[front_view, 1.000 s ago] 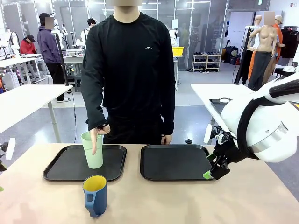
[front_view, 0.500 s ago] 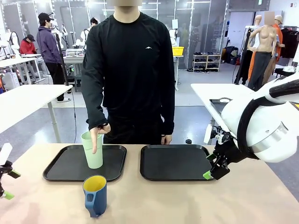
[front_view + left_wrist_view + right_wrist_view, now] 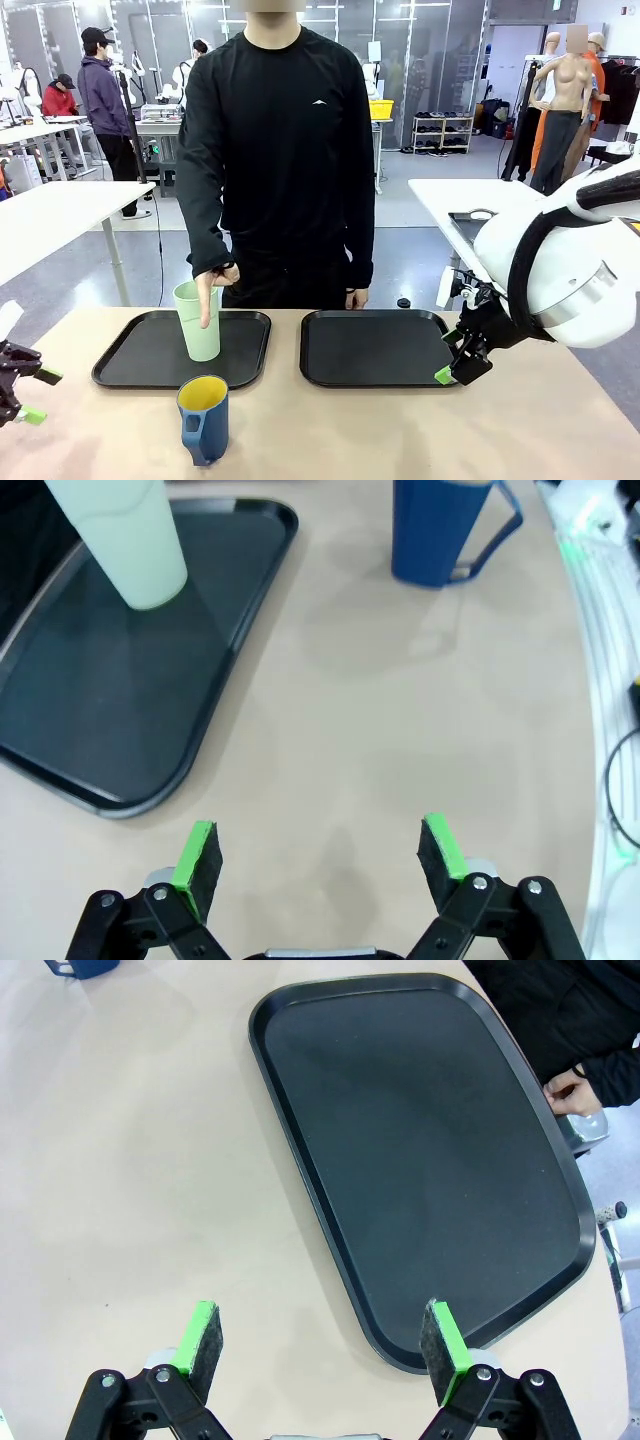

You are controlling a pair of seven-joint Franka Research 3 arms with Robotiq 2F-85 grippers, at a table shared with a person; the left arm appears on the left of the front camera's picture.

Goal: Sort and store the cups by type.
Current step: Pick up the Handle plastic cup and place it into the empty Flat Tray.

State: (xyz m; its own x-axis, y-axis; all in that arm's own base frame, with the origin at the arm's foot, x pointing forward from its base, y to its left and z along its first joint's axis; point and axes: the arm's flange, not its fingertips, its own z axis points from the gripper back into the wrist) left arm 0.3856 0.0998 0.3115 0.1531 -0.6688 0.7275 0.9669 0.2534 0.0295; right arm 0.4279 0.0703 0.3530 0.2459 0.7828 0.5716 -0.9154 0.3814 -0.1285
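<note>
Mint tumbler (image 3: 199,335) on tray (image 3: 140,362) w/ person's hand (image 3: 212,284) at rim; blue mug (image 3: 204,420), yellow inside, on surface (image 3: 400,440). L wrist view crops both tops. Left claw (image 3: 320,852), right claw (image 3: 325,1332) agape, empty.

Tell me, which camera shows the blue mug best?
The front view: the whole blue mug shows, with handle and yellow inside. The left wrist view cuts off its top; the right wrist view catches just a blue edge.

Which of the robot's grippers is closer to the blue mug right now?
Left. The left gripper hangs at the table's left edge, level with the blue mug; the right gripper sits past the right tray, farther away.
</note>
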